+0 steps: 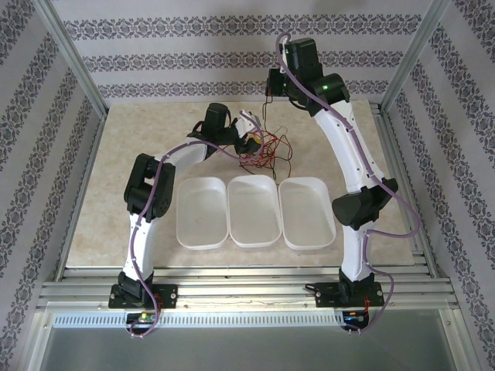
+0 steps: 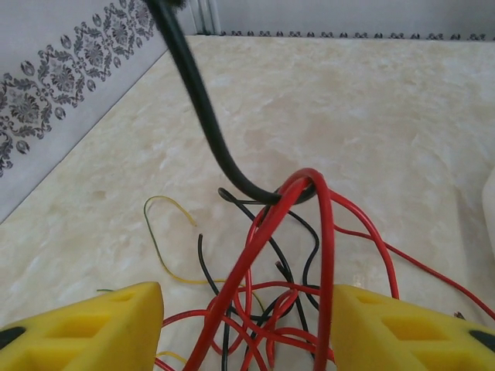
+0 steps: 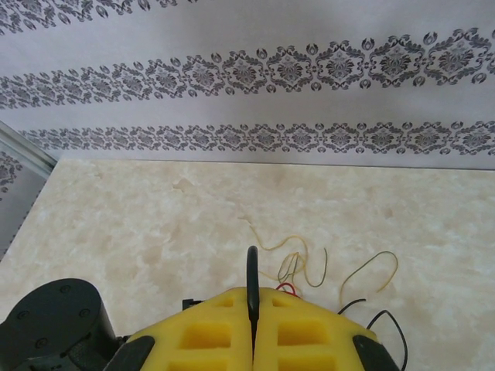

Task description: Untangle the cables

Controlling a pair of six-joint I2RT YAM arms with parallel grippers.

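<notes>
Red cables [image 2: 326, 263], with thinner black strands and pale yellow cables [image 2: 146, 220] among them, lie in a loose tangle [image 1: 263, 152] on the marbled tabletop [image 1: 139, 139], just beyond the middle one of three white trays [image 1: 254, 210]. The left jaws stand wide open low over this heap. Their yellow foam fingers [image 2: 93, 328] sit on either side of the red strands, which pass through the gap without being pinched. One black cable [image 2: 199, 100] runs steeply up out of the tangle, hooked through a red loop [image 2: 298, 185] that stands up from the heap. Its upper end is clamped in the right jaws, whose yellow fingers [image 3: 224, 305] are pressed fully together on it, high above the back of the tabletop near the patterned wall [image 3: 247, 77]. From the right wrist, a few pale yellow strands are seen lying flat on the tabletop below.
</notes>
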